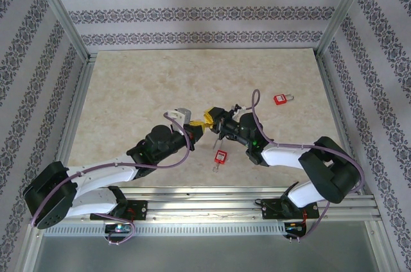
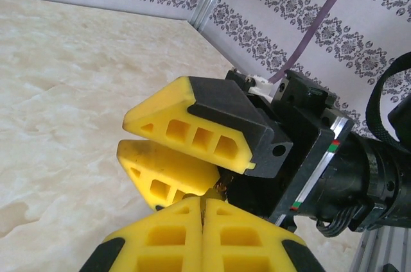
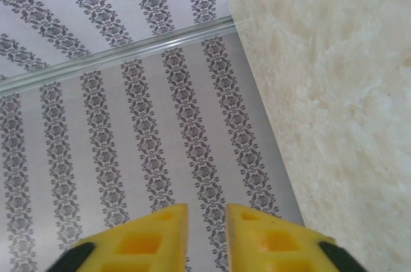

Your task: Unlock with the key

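Observation:
My left gripper [image 2: 204,203] [image 1: 204,120] is shut on the key [image 2: 222,187]. Just a thin sliver of the key and a brassy tip poke out past the closed yellow pads. That tip lies against the underside of the right gripper's lower finger [image 2: 168,170], near its root. My right gripper [image 3: 207,213] [image 1: 218,124] lies crosswise to the left one above the middle of the table. Its pads stand a narrow gap apart, with nothing between the tips. A small red padlock [image 1: 221,156] lies on the table just in front of the two grippers.
A second red padlock [image 1: 280,99] lies further back on the right. The beige table [image 1: 141,92] is enclosed by patterned walls with aluminium corner posts [image 1: 340,15]. The right arm's purple cable [image 1: 255,108] loops above its wrist.

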Motion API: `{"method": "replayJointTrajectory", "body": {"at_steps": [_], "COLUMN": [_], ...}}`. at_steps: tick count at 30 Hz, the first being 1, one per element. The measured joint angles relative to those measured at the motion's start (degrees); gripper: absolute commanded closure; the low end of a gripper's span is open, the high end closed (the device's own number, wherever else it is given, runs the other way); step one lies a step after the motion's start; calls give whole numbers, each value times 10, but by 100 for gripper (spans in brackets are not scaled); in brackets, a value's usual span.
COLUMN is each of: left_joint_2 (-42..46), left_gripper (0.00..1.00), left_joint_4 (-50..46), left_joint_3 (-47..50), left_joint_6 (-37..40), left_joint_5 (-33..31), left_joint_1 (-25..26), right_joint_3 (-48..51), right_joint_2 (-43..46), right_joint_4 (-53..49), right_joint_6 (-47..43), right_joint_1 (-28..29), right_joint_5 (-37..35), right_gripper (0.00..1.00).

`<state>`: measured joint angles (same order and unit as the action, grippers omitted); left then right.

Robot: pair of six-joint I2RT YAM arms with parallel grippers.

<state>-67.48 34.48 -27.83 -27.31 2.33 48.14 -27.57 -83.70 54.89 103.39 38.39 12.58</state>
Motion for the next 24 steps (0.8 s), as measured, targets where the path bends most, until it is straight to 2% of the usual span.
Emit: {"method": "replayJointTrajectory", "body": {"at_steps": [2,9,11,13,14,17,24], "left_joint_2": [2,3,4,8,12,27,14], "left_gripper": [100,100,59,36,32,26,31], "left_joint_4": [2,12,14,14,10,1,13], "left_joint_3": [2,8,11,17,19,20,20], "left_joint_6": [2,14,14,4,-2,-28,-155], "left_joint_5": [0,-6,-7,-7,-6,5,73], "left_joint_1": [3,18,18,19,19,16,-7], "right_joint_3": [0,1,1,1,1,1,-12], "right_joint_2": [5,19,24,29,33,50,89], "right_joint_4": [-7,-43,-53,-62,-67,-89,-149], "right_joint_6": [-5,-23,-29,-34,-37,-53,-94], "right_joint_1": [-1,-4,-6,-10,-13,-19,-23], "right_joint_5": [1,8,10,10,10,13,21], "right_gripper": [99,100,100,100,100,100,100]}}
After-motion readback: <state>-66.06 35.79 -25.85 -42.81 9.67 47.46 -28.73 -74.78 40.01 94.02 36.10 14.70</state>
